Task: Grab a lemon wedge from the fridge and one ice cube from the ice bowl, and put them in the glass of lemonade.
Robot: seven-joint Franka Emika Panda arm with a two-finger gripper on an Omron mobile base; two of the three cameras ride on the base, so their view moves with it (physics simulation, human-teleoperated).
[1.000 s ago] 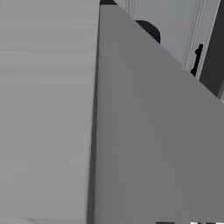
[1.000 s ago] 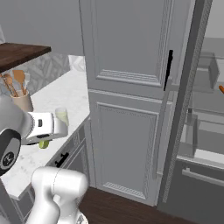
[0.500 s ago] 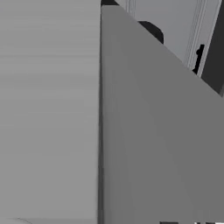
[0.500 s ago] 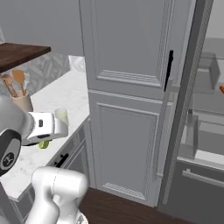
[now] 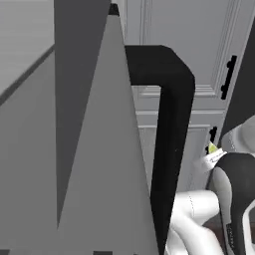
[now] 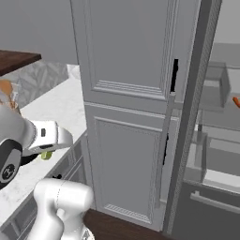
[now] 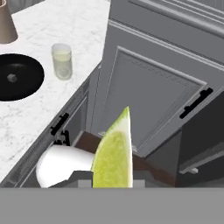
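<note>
The lemon wedge, yellow-green and pointed, stands up at the bottom middle of the hand view with my gripper shut on it. It shows as a small yellow speck at the hand in the left base view. Beyond it on the marble counter stands the glass of lemonade. Left of the glass lies the black ice bowl with one pale ice cube in it. The fridge stands open at the right, its dark door edge facing me.
A tall light grey panelled cabinet with short black handles rises between counter and fridge. A brown holder stands at the counter's back. An orange-red stick lies on a fridge shelf. A large grey panel blocks the left base view's left half.
Both base views have shifted, so the camera has moved: the left one now shows the cabinet and my arm beside the grey panel. The wedge stays gripped.
</note>
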